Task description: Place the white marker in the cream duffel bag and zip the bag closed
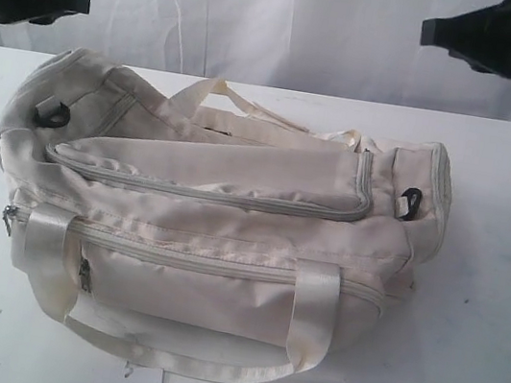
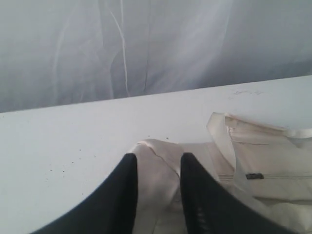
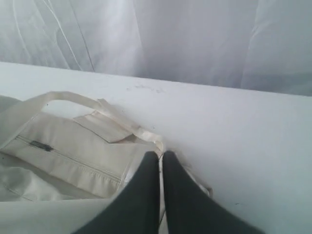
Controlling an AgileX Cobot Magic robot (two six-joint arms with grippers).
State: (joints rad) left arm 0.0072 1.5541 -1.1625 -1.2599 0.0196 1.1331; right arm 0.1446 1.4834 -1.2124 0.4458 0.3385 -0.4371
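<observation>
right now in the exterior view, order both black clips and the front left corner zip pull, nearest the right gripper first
1. right-end black clip, end facing the right gripper
2. left-end black clip, other end of the cream duffel bag
3. corner zip pull, farthest left and forward

Exterior view overlooks the whole cream duffel bag (image 1: 230,231); both wrist views see its far side close.

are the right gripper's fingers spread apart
No, in the right wrist view the right gripper has its two dark fingers pressed together with no gap showing.
</observation>
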